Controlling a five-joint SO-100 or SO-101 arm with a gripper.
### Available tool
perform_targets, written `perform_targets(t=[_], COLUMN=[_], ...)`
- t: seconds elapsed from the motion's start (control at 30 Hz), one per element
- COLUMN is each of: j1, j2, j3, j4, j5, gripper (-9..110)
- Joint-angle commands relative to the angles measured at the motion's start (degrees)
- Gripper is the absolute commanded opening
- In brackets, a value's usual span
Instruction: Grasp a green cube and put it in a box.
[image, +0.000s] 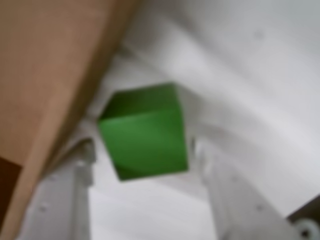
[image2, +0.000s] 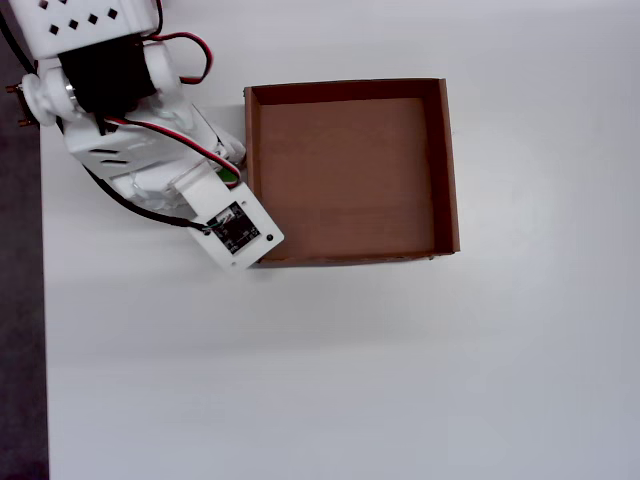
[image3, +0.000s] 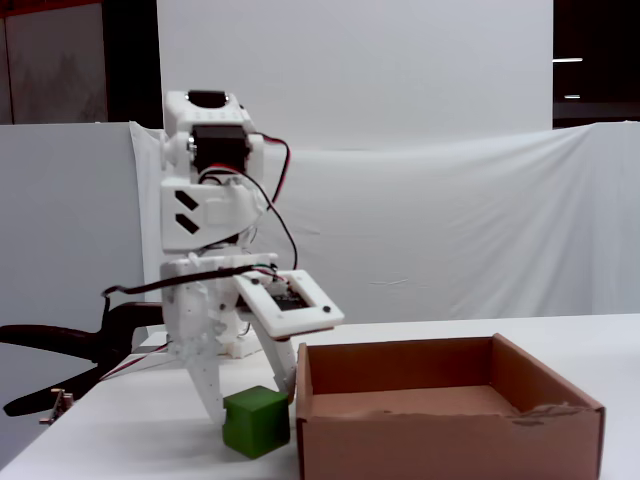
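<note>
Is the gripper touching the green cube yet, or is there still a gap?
Cannot tell. In the wrist view the green cube sits between the gripper's fingers, but blur hides any contact; the fixed view shows the fingers right beside it, nothing more.

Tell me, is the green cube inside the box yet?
No. The green cube sits outside the box, between the gripper fingers; the box floor is bare.

The arm (image3: 215, 260) is white printed plastic with black servo blocks. Red and black cables (image3: 275, 200) loop along it. A small dark circuit board (image2: 232, 227) sits in its wrist plate.
</note>
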Motion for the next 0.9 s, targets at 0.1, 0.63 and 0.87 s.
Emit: perform_targets(t=[0.1, 0.63, 0.87], j1=[0.7, 0.6, 0.3], j2=[1.1, 1.3, 1.6], j3=[0.1, 2.2, 2.0], j4=[-1.1, -4.6, -4.0], j5=[-1.3, -0.6, -0.4], gripper=[27, 27, 27])
